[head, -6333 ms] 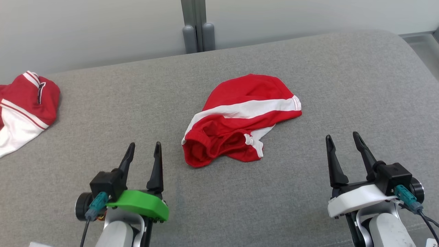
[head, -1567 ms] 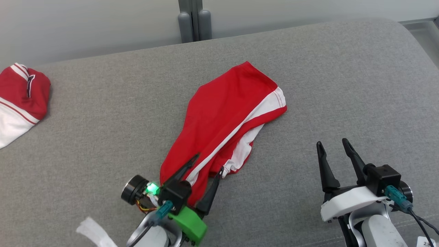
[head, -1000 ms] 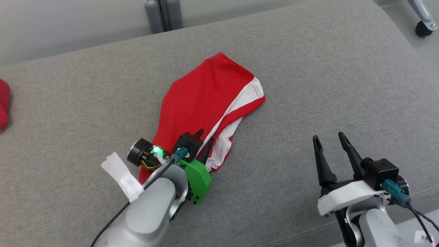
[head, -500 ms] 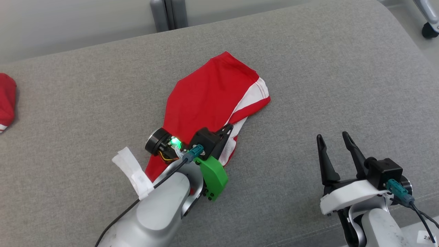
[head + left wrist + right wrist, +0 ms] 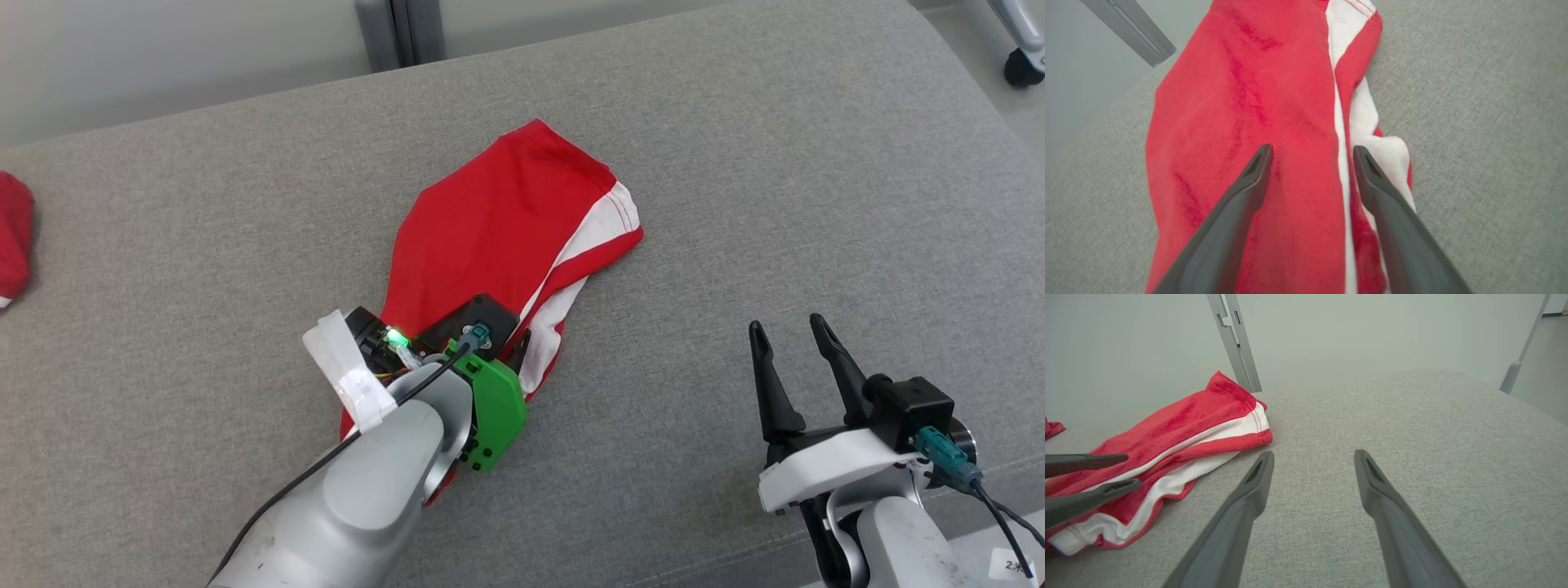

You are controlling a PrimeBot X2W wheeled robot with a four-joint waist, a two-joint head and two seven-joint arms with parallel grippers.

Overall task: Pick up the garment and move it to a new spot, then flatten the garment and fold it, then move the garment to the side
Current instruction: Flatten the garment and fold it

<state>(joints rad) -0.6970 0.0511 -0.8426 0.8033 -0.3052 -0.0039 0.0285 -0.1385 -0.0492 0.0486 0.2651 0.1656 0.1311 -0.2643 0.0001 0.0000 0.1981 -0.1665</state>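
The garment (image 5: 506, 229) is red shorts with white side stripes, lying stretched out across the middle of the grey cushion (image 5: 735, 163). My left gripper (image 5: 513, 341) hangs over the garment's near end, pointing forward and partly down. In the left wrist view the left gripper (image 5: 1312, 151) is open, its two fingers spread just above the red cloth (image 5: 1241, 102), and nothing is pinched between them. My right gripper (image 5: 788, 327) stands open over bare cushion to the right of the garment. The right wrist view shows the right gripper (image 5: 1314, 455) with the garment (image 5: 1180, 428) and the left gripper (image 5: 1133, 470) off to its left.
A second red and white garment (image 5: 12, 237) lies at the cushion's far left edge. A grey post (image 5: 400, 33) stands behind the cushion. A caster wheel (image 5: 1020, 69) shows at the top right, where the cushion rounds off.
The crumpled garment now lies drawn out long. In the last second my left wrist tipped downward over its near end and its fingers came apart. The right arm stayed put.
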